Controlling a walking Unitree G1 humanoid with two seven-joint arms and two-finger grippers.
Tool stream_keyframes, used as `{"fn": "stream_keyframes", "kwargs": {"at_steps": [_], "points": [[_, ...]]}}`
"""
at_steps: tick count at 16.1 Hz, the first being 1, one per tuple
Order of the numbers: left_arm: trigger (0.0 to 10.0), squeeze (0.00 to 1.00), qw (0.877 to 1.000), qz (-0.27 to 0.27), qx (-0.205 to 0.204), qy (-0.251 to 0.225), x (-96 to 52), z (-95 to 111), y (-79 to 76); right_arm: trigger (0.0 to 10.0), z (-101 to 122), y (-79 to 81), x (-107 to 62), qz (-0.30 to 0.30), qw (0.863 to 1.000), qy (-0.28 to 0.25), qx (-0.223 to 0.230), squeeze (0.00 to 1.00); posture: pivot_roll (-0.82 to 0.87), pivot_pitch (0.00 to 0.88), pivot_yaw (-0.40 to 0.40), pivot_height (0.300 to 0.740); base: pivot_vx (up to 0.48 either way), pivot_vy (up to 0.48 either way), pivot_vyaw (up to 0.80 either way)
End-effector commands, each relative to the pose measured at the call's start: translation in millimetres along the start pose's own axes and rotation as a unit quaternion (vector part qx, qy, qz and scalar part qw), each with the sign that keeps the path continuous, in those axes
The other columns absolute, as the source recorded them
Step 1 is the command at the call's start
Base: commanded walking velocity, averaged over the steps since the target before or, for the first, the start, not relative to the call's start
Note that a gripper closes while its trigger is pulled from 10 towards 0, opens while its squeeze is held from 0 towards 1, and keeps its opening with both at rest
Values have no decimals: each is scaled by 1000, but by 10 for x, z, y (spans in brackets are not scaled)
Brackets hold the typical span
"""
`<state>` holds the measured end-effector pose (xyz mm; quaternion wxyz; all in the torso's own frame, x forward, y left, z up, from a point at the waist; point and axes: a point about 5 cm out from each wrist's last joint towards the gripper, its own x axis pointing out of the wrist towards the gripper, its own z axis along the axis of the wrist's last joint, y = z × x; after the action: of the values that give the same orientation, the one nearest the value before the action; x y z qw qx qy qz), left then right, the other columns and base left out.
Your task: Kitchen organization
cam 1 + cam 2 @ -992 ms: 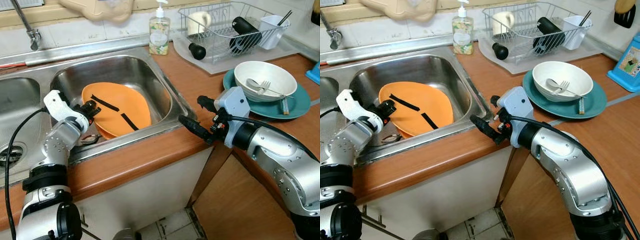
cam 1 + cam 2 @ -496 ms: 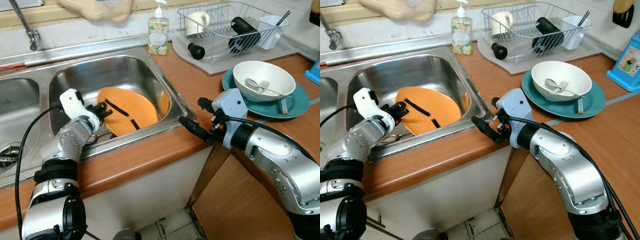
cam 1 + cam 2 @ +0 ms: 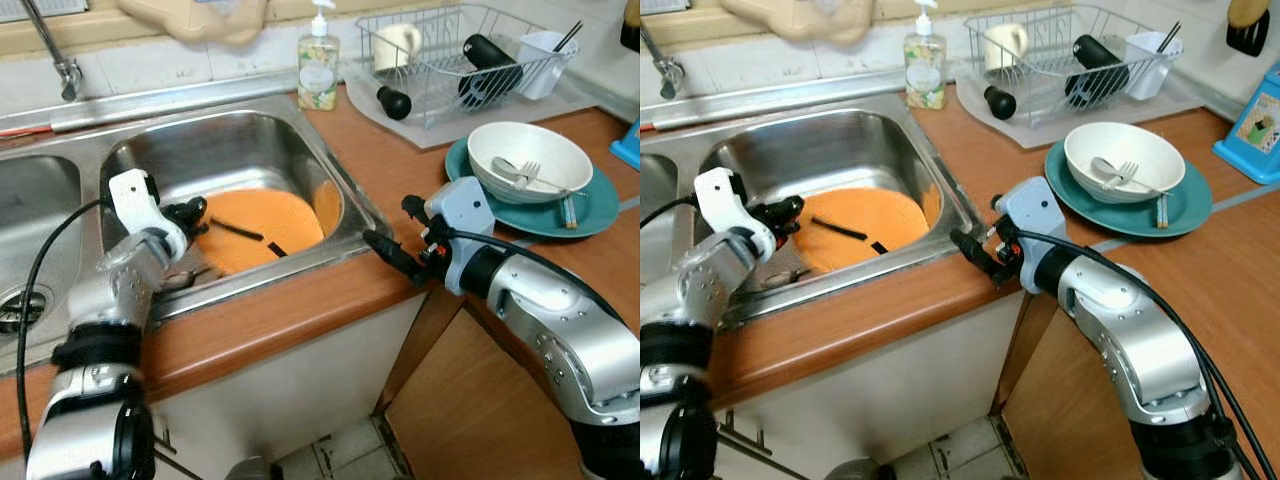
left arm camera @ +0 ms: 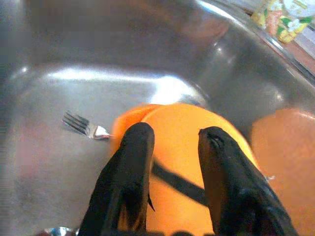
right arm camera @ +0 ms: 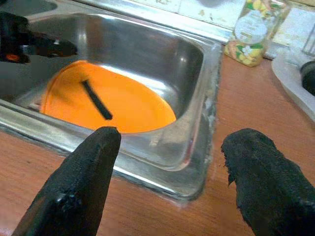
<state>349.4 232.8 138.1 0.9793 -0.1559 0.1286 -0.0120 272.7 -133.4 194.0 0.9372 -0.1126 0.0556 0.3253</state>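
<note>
Change: since a second ago the orange plate [image 3: 262, 228] has gone from propped up against the sink wall to lying lower and flatter on the basin floor, and the left gripper [image 3: 192, 212] has stayed about where it was.
Orange plate: inside the right-hand basin of the steel sink [image 3: 330, 158], with two black strips across its face; its far edge rests against the basin's right wall.
Left gripper: down in the basin at the plate's left rim; in the left wrist view its jaws stand slightly apart over the plate, and whether they grip the rim I cannot tell.
Fork in sink [image 4: 84, 127]: lying on the basin floor just beside the plate (seen from the left wrist).
Right gripper [image 3: 397, 237]: hovering over the wooden counter [image 3: 400, 170] at the sink's near right corner, jaws spread wide, holding nothing.
Soap bottle [image 3: 318, 62]: upright behind the sink, on the counter's back edge.
Dish rack [image 3: 460, 62]: at the back right, holding a mug and a black bottle.
White bowl [image 3: 530, 160]: sits on a teal plate [image 3: 590, 208] to the right, with a fork resting in it.
Tap [image 3: 55, 55]: at the back left, over the other basin.
</note>
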Motion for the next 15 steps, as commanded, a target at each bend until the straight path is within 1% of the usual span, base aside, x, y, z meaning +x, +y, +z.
{"fn": "stream_keyframes", "kwargs": {"at_steps": [1,2,3,4,5,6,8,9,10,11,12,13,14,15], "points": [[10000,1000,999,-12,38,-22,-38,99,-26,10000,57,-59,9,-18,1000,-8,-7,0,-81,0,33,740,0,0,0],[10000,1000,996,-21,77,-41,-87,162,-34,10000,66,-76,24,-27,1000,-11,-4,0,-81,0,33,740,0,0,0],[10000,1000,993,-22,103,-55,-119,215,-36,10000,75,-88,34,-33,999,-14,-3,90,-79,0,31,740,0,0,0],[10000,1000,988,-35,130,-69,-154,269,-68,10000,83,-101,42,-39,999,-16,-3,965,-77,0,28,740,0,0,0],[10000,1000,982,-53,159,-88,-202,337,-128,10000,90,-113,56,-44,999,-18,-2,1000,-76,0,28,740,0,0,0],[10000,1000,977,-66,173,-102,-245,384,-187,10000,91,-123,66,-51,999,-18,0,1000,-75,0,28,740,0,0,0],[10000,1000,972,-85,184,-119,-303,430,-265,10000,91,-136,78,-60,998,-18,1,1000,-74,0,29,740,0,0,0],[10000,1000,967,-101,193,-131,-351,453,-328,10000,92,-149,87,-70,997,-18,4,1000,-74,0,30,740,0,0,0],[10000,1000,959,-121,212,-141,-410,459,-409,10000,93,-170,98,-84,996,-18,8,1000,-74,0,29,740,0,0,0],[10000,1000,957,-129,216,-143,-428,452,-435,10000,92,-177,100,-89,996,-18,9,1000,-74,0,28,740,0,0,0],[10000,294,951,-152,226,-143,-468,415,-501,10000,92,-201,111,-100,995,-17,11,1000,-73,0,26,740,0,0,0],[10000,0,949,-163,232,-139,-492,387,-533,10000,93,-215,119,-106,994,-17,11,1000,-72,0,25,740,0,0,0],[10000,0,944,-177,247,-131,-520,331,-578,10000,97,-248,130,-118,993,-16,10,1000,-71,0,21,740,0,0,0],[10000,0,941,-187,253,-125,-536,299,-605,10000,99,-267,139,-124,992,-14,9,1000,-71,0,21,740,0,0,0]]}}
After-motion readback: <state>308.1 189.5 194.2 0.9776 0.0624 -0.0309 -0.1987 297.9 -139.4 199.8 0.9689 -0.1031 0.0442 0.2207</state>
